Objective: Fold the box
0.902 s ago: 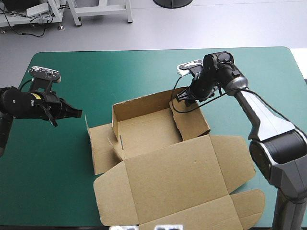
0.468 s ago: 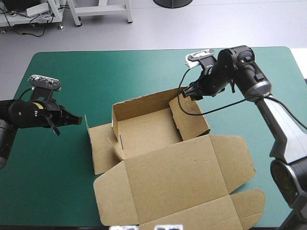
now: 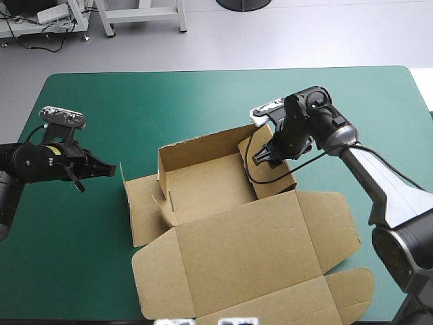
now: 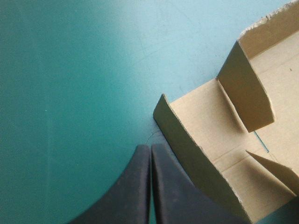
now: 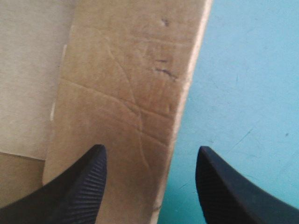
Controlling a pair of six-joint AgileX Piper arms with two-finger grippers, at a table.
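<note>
The brown box (image 3: 210, 186) lies mid-table with its back wall and a left inner wall raised and its lid (image 3: 250, 250) flat toward the front edge. My right gripper (image 3: 264, 157) hangs open over the box's right side flap (image 3: 276, 175). In the right wrist view the flap (image 5: 121, 84) runs ahead of the right gripper (image 5: 151, 148), its outer edge between the fingers. My left gripper (image 3: 108, 169) is shut, well above the cover just left of the box. The left wrist view shows that gripper (image 4: 150, 149) pointing at the corner of the box's left flap (image 4: 187, 135).
The teal-green cover (image 3: 135, 101) lies bare behind and to the left of the box. The lid's tabs reach close to the table's front edge (image 3: 352, 284). Bare cover (image 5: 252, 93) also shows beside the right flap.
My right gripper moved a little to the right, then came back and down over the box's right flap. The left gripper moved a little down and toward the front earlier and has held still since.
</note>
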